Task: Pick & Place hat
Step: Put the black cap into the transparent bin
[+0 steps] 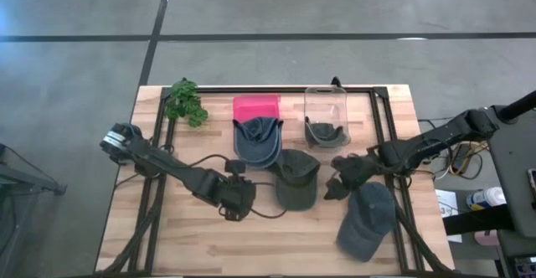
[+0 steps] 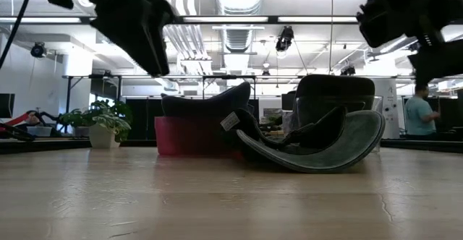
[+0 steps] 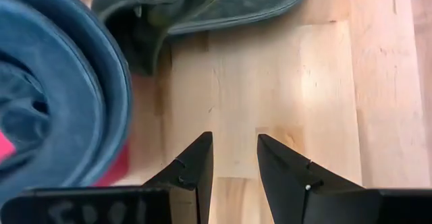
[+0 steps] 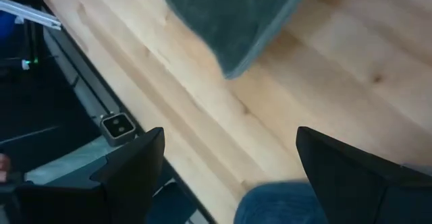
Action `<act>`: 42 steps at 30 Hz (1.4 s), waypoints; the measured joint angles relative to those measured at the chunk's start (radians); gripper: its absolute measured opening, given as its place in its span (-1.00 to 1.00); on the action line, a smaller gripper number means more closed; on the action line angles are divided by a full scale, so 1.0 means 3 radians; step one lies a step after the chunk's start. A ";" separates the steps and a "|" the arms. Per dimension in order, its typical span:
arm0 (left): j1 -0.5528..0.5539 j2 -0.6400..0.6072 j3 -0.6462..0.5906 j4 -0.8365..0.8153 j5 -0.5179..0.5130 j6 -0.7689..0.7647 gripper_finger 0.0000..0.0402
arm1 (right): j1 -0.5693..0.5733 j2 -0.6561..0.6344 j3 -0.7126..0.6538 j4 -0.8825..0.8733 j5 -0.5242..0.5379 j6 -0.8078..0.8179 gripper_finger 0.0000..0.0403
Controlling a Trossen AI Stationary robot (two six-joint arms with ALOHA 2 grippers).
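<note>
Several caps lie on the wooden table. A blue cap [image 1: 255, 137] rests on a pink box [image 1: 255, 107]. A dark green cap [image 1: 297, 177] lies beside it on its brim [image 2: 318, 150]. A grey-blue cap [image 1: 367, 219] sits near the right front. Another dark cap [image 1: 325, 132] is inside a clear container [image 1: 326, 110]. My left gripper [image 1: 240, 201] hovers open over bare wood left of the green cap [image 3: 202, 8], close to the blue cap [image 3: 61, 96]. My right gripper [image 1: 341, 180] hangs wide open between the green cap [image 4: 236, 15] and the grey-blue cap [image 4: 277, 204].
A potted plant [image 1: 185, 102] stands at the far left corner. Black rails [image 1: 381, 136] run along the table's sides and far edge, and a cable [image 1: 201, 159] trails behind the left arm. Bare wood [image 1: 184, 236] lies along the near left.
</note>
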 joint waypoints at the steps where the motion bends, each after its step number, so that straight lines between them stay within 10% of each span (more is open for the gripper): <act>1: -0.0002 0.0000 -0.0047 0.0067 -0.0004 -0.0062 -0.45 | 0.0053 0.0000 -0.0026 0.0032 0.0034 0.0065 0.63; 23: -0.0020 0.0008 -0.0339 0.1025 -0.0100 0.0208 -0.45 | 0.0737 0.0391 0.0065 0.0044 0.0465 0.0776 0.63; 42: -0.0019 0.0008 -0.0341 0.0973 -0.0127 0.0194 -0.45 | 0.0737 0.1426 0.0069 0.1116 0.1614 0.1142 0.63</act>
